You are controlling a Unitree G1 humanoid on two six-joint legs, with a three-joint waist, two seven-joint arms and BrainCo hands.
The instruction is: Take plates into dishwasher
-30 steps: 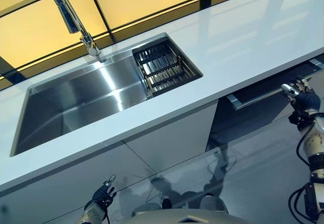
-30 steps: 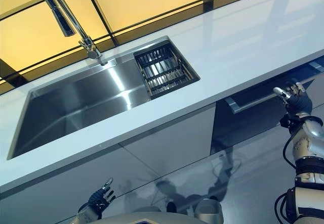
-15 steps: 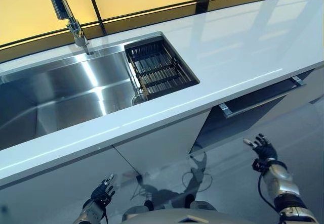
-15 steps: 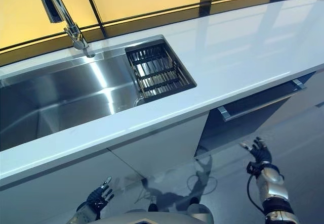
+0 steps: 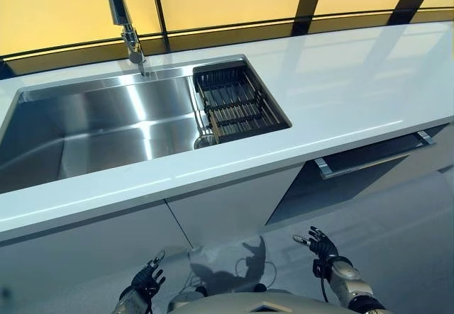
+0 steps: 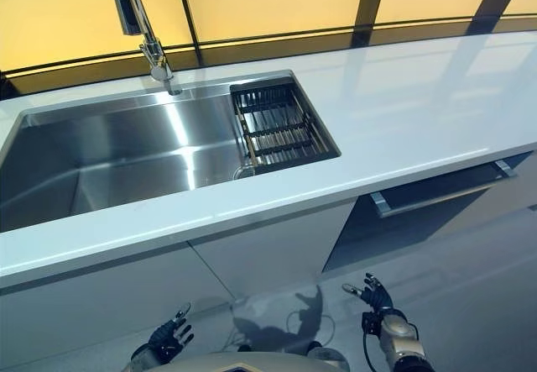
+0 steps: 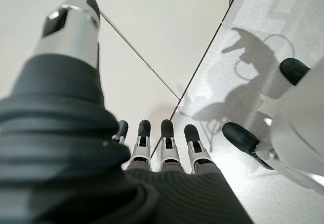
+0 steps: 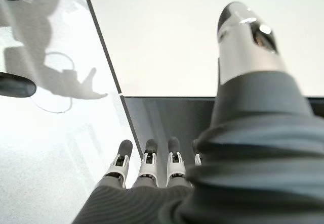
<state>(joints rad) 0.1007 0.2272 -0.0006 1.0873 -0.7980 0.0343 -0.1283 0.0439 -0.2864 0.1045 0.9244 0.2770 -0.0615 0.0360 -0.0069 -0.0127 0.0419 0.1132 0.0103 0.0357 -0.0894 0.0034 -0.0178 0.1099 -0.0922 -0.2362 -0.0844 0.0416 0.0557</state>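
No plate shows in any view. The dishwasher's dark front [image 5: 333,190] sits under the counter at the right, with a silver bar handle [image 5: 372,154] along its top. My right hand [image 5: 319,247] hangs low in front of it, apart from the handle, fingers straight and empty; it also shows in the right wrist view [image 8: 152,166]. My left hand [image 5: 147,283] hangs low at the lower left before the white cabinet, fingers straight and empty, as the left wrist view [image 7: 157,145] also shows.
A steel sink [image 5: 92,126] with a tall faucet [image 5: 124,20] is set in the white countertop [image 5: 340,87]. A dark dish rack [image 5: 237,105] sits in the sink's right end. White cabinet doors [image 5: 227,204] stand below the sink.
My right hand has dropped from beside the dishwasher handle to low near the floor. The camera has shifted, so the whole scene sits differently. The left hand stays low.
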